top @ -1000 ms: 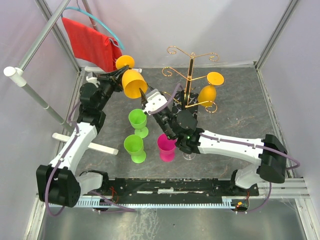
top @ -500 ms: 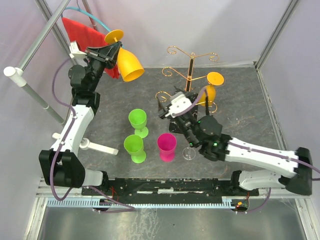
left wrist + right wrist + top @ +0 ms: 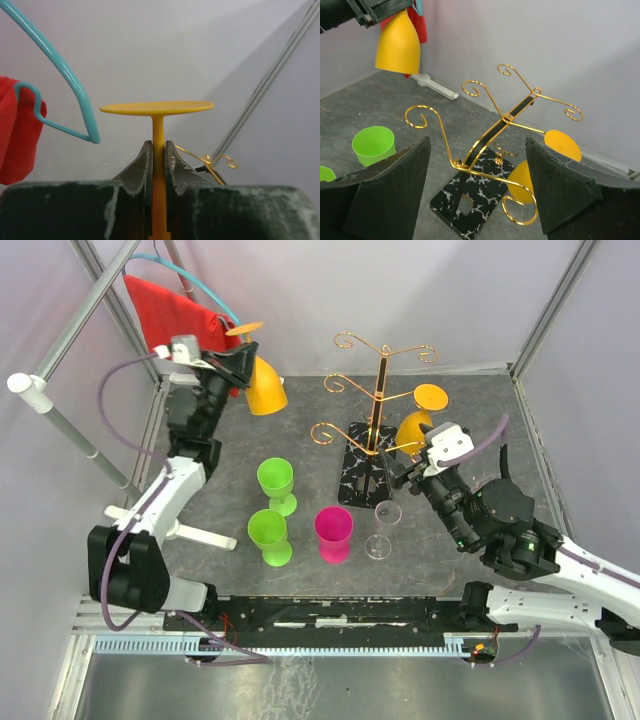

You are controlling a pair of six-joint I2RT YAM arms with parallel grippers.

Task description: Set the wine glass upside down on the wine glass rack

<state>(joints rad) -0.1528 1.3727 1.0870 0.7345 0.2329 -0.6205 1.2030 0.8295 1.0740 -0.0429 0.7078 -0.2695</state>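
Here the left end effector [image 3: 158, 150] pinches the yellow wine glass [image 3: 156, 108] by its stem, bowl down, upper left overhead, well apart from the wine glass rack [image 3: 376, 390]; the right end effector [image 3: 476, 146] gapes empty. The foot may clip a curled arm and tip the rack. The left wrist view shows the pinch.

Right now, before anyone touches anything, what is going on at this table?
The left hand is shut on the stem of a yellow wine glass, held upside down in the air at the far left. The right hand is open and empty, beside the gold wine glass rack. A second yellow glass hangs on the rack.
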